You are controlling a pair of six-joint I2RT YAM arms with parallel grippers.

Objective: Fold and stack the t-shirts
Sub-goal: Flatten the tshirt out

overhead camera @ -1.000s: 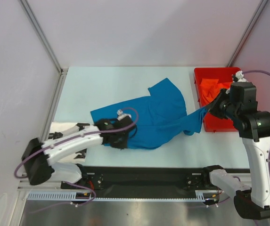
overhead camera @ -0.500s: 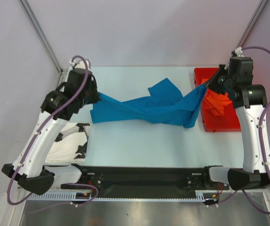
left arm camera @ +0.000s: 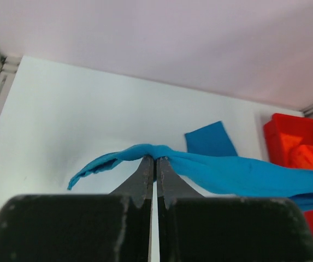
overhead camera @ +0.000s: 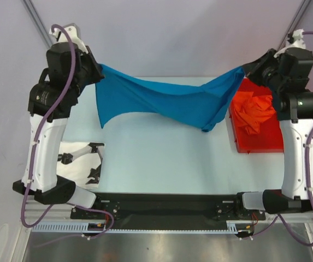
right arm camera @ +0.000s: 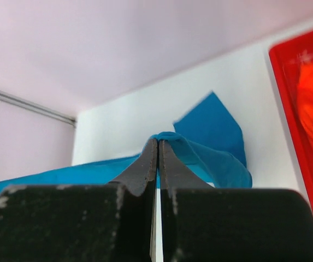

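the blue t-shirt (overhead camera: 167, 101) hangs in the air between the 2 arms, strung like a hammock above the far half of the table (overhead camera: 161, 164), its middle sagging and a loose flap dropping just beside the red bin (overhead camera: 265, 144). the left gripper (left arm camera: 155, 159) is pinched tight on one end of the cloth, fingers closed with a thin fold of blue between them, and the right gripper (right arm camera: 158, 141) is clamped the same way on the opposite end. the orange t-shirt (overhead camera: 253, 113) lies crumpled in the bin, and the white t-shirt with black blotches (overhead camera: 82, 164) lies on the table at the near left. judging by the sag, the blue shirt is light, limp and a little stretchy (it will hold no shape by itself), so it should be laid down under gentle tension to flatten it. thin cloth can slip from narrow jaws, so a hem or shoulder seam, where the fabric is doubled, looks the safest hold; which part each gripper has, i cannot tell. the dangling flap may tuck under as it lands.
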